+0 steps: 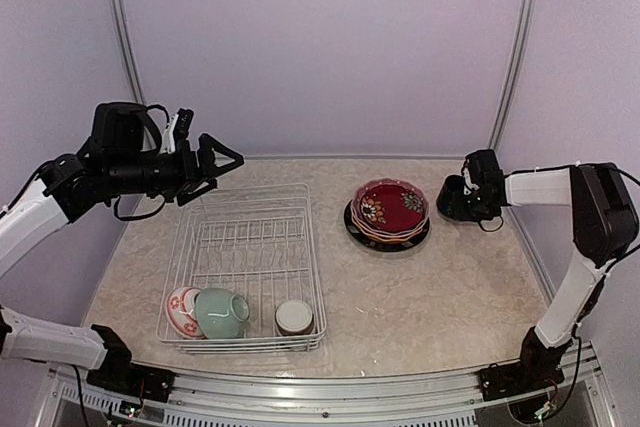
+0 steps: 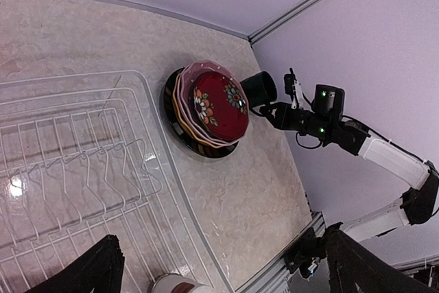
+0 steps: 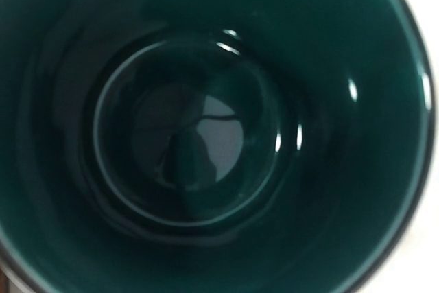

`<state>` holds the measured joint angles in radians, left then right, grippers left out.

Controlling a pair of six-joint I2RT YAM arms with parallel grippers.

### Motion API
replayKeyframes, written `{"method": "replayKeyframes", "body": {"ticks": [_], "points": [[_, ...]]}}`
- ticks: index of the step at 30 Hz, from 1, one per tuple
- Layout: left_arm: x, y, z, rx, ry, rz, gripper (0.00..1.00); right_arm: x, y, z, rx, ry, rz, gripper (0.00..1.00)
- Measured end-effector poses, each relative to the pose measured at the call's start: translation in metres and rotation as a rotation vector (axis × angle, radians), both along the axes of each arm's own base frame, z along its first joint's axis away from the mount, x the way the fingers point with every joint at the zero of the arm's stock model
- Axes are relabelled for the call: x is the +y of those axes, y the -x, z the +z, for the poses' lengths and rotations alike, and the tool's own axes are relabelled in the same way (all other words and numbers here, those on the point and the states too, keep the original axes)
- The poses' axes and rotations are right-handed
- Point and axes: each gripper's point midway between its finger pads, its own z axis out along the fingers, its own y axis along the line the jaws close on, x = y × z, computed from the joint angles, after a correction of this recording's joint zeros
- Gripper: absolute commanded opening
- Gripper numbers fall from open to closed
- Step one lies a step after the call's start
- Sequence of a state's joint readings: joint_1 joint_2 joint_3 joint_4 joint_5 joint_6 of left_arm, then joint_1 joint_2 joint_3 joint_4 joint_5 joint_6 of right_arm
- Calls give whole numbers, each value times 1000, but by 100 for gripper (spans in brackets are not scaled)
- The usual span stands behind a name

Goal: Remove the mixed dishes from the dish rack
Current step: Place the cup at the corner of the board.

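Note:
The white wire dish rack [image 1: 305, 247] sits left of centre; it also shows in the left wrist view [image 2: 147, 108]. At its near end lie a red-patterned white bowl [image 1: 181, 311], a pale-green cup [image 1: 223, 313] and a brown-white cup [image 1: 294, 317]. The dark red floral bowl [image 1: 390, 207] sits on stacked pink, yellow and black plates [image 1: 355, 229] right of the rack. My left gripper [image 1: 215, 167] is open and empty above the rack's far left corner. My right gripper [image 1: 460, 197] is shut on the teal cup [image 1: 447, 203], just right of the plate stack. The cup's inside [image 3: 206, 128] fills the right wrist view.
Purple walls with metal posts enclose the back and sides. A metal rail [image 1: 330, 402] runs along the table's near edge. Bare marble tabletop [image 1: 400, 297] lies between the rack and the right arm's base.

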<state>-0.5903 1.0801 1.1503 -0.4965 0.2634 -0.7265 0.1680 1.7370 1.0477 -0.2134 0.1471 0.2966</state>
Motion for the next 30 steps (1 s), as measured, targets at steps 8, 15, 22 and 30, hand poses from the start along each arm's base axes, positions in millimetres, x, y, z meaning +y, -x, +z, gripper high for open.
{"method": "replayKeyframes", "body": {"ticks": [8,15,22,30], "points": [[-1,4,-6,10,-39,-10,99,-2,-10,0,24,45,23,0],[-5,5,-3,9,-97,-45,99,-5,-18,9,21,97,44,10],[-14,22,-20,37,-181,-135,99,-7,-18,-1,52,133,70,24],[-30,46,-37,59,-235,-234,99,-5,-25,6,27,139,87,50]]}}
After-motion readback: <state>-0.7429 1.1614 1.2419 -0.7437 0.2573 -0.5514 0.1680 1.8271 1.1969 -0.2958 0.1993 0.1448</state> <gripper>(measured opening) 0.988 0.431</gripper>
